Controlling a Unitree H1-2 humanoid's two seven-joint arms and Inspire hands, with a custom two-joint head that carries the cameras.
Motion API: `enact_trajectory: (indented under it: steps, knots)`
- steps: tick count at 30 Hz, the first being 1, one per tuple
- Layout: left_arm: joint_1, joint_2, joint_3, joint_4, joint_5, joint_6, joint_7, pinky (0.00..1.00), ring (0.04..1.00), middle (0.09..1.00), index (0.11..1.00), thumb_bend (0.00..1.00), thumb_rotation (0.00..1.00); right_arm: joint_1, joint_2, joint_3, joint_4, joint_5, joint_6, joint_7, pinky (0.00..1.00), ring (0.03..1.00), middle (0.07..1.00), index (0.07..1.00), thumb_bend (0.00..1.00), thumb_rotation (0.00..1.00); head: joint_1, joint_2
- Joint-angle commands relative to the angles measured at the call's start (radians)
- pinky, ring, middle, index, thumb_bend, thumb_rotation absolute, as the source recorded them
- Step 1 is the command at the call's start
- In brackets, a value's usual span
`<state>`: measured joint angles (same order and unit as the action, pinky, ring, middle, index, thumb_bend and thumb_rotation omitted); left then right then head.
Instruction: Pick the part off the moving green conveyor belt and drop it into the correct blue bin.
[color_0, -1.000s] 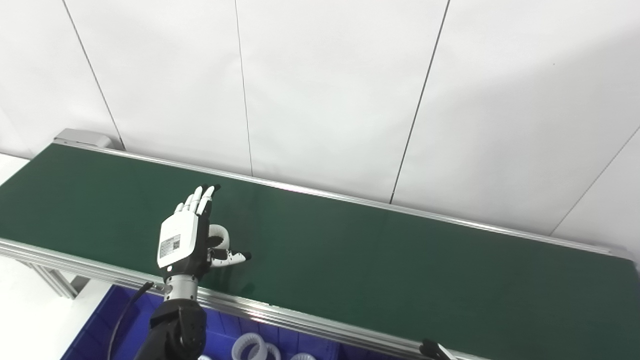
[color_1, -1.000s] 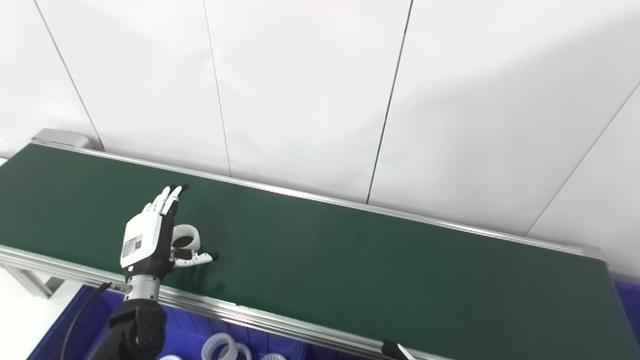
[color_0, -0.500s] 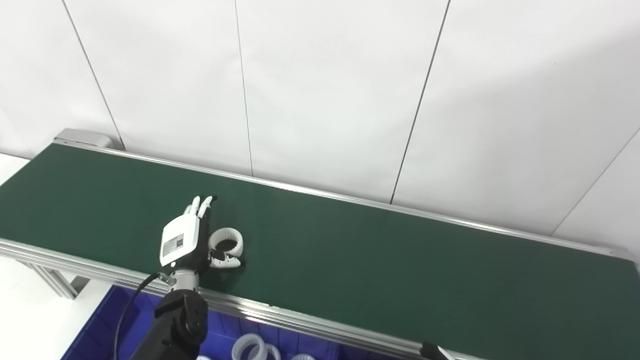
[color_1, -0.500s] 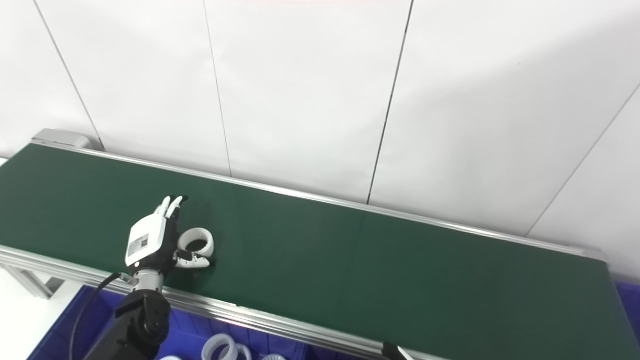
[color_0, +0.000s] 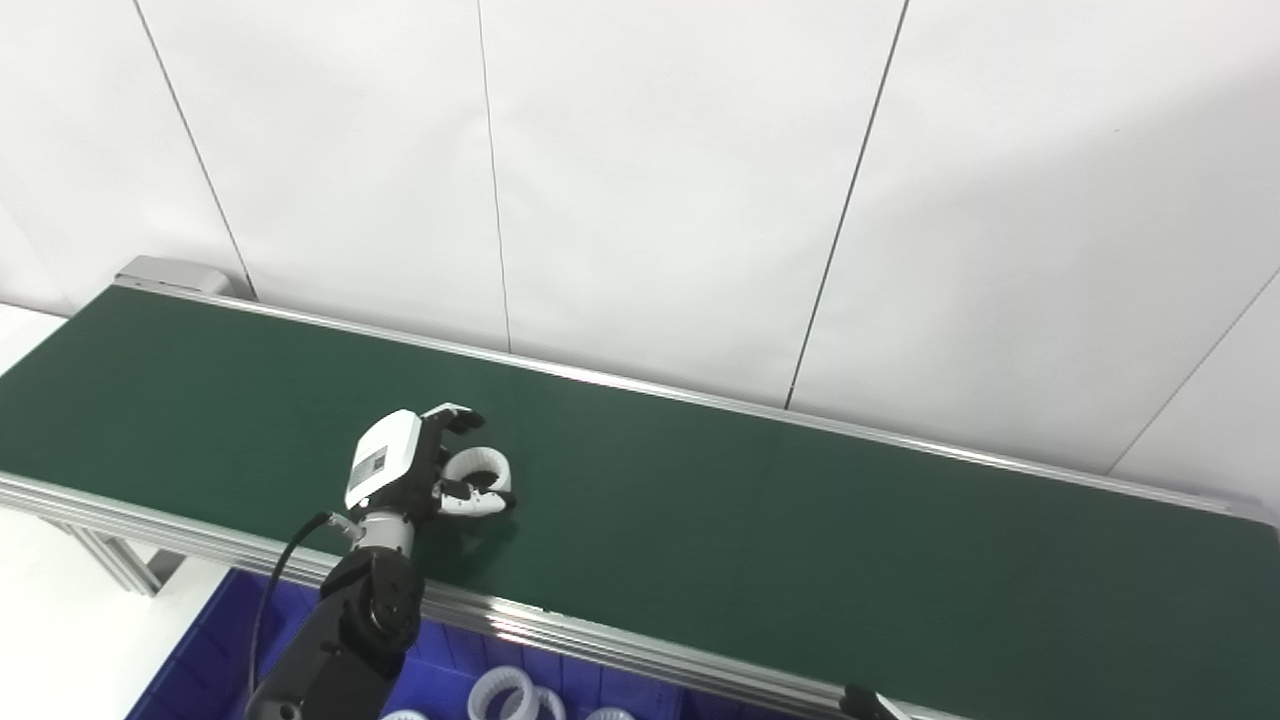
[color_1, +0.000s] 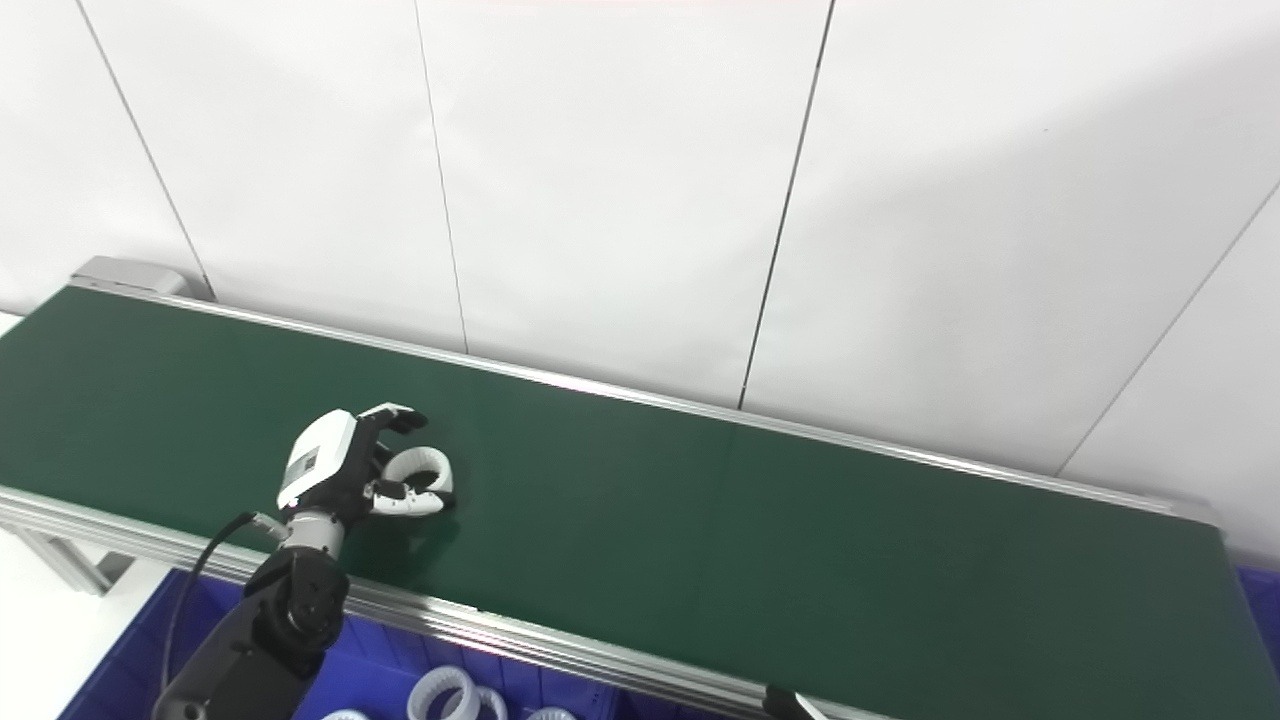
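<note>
Left hand (color_0: 420, 465) closing on the ring (color_0: 480, 468) on the belt (color_0: 760, 510).
Fingers are curling over the white ring from behind while the thumb is pressing its front, grasping it low over the belt's near side. More rings are lying in the blue bin (color_0: 190, 660) below. The right hand is hardly showing.
</note>
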<state>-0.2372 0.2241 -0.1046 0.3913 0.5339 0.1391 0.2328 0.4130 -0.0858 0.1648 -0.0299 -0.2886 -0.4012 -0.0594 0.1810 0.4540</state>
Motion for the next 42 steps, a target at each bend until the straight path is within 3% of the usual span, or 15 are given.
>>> enact_trajectory:
  steps: [1,7,11,13,19,23,28,30,32,37,42]
  knots:
    - [-0.017,-0.012,-0.016,-0.004,-0.069,-0.034,-0.088,0.43,0.429,0.527,0.637,0.50,0.00,0.004,0.004,-0.005,-0.039,0.003,-0.048,-0.012,0.61,0.752,0.801,0.820,0.72,0.16,0.001,0.003]
    - [-0.018,0.012,-0.067,-0.043,-0.041,0.033,-0.138,0.33,0.379,0.485,0.545,0.50,0.00,0.007,0.010,-0.005,-0.043,0.014,-0.049,-0.011,0.62,0.758,0.806,0.823,0.71,0.15,0.002,0.006]
    - [-0.012,0.024,-0.089,-0.062,-0.022,0.051,-0.130,0.27,0.441,0.455,0.515,0.50,0.00,0.007,0.013,-0.006,-0.041,0.009,-0.046,-0.013,0.64,0.767,0.812,0.824,0.70,0.15,0.002,0.005]
    - [-0.008,0.026,-0.093,-0.069,-0.013,0.052,-0.115,0.27,0.379,0.469,0.525,0.49,0.00,0.006,0.015,-0.007,-0.041,0.006,-0.045,-0.014,0.64,0.764,0.808,0.822,0.70,0.15,0.001,0.007]
    - [0.035,0.015,-0.053,-0.125,-0.018,-0.059,0.008,0.28,0.350,0.468,0.534,0.49,0.00,0.008,0.019,-0.007,-0.040,0.001,-0.048,-0.017,0.65,0.767,0.809,0.825,0.70,0.16,-0.006,0.012]
    - [0.098,0.001,-0.011,-0.252,-0.034,-0.180,0.079,0.29,0.355,0.467,0.539,0.49,0.00,0.010,0.020,-0.005,-0.043,0.008,-0.051,-0.013,0.65,0.771,0.813,0.828,0.70,0.17,-0.021,0.028]
    - [0.167,-0.018,0.021,-0.399,-0.028,-0.279,0.115,0.28,0.366,0.470,0.531,0.49,0.00,0.020,0.026,-0.004,-0.062,0.001,-0.031,-0.012,0.65,0.766,0.815,0.831,0.70,0.19,-0.042,0.047]
    - [0.195,-0.025,0.030,-0.450,-0.032,-0.324,0.126,0.28,0.363,0.474,0.532,0.49,0.00,0.023,0.028,-0.002,-0.069,0.002,-0.031,-0.011,0.66,0.772,0.818,0.832,0.70,0.19,-0.051,0.055]
    - [0.226,-0.031,0.038,-0.498,-0.036,-0.360,0.130,0.26,0.423,0.451,0.520,0.49,0.00,0.025,0.029,-0.001,-0.074,-0.001,-0.033,-0.010,0.65,0.769,0.814,0.828,0.71,0.19,-0.062,0.067]
    - [0.293,-0.057,0.068,-0.605,-0.036,-0.393,0.120,0.18,0.440,0.416,0.516,0.49,0.00,0.028,0.039,0.000,-0.088,-0.013,-0.038,-0.014,0.64,0.760,0.804,0.818,0.72,0.19,-0.110,0.112]
    - [0.338,-0.061,0.085,-0.622,-0.093,-0.458,0.093,0.28,0.445,0.447,0.519,0.50,0.00,0.034,0.046,0.003,-0.118,-0.023,-0.021,-0.009,0.63,0.748,0.798,0.811,0.72,0.20,-0.155,0.159]
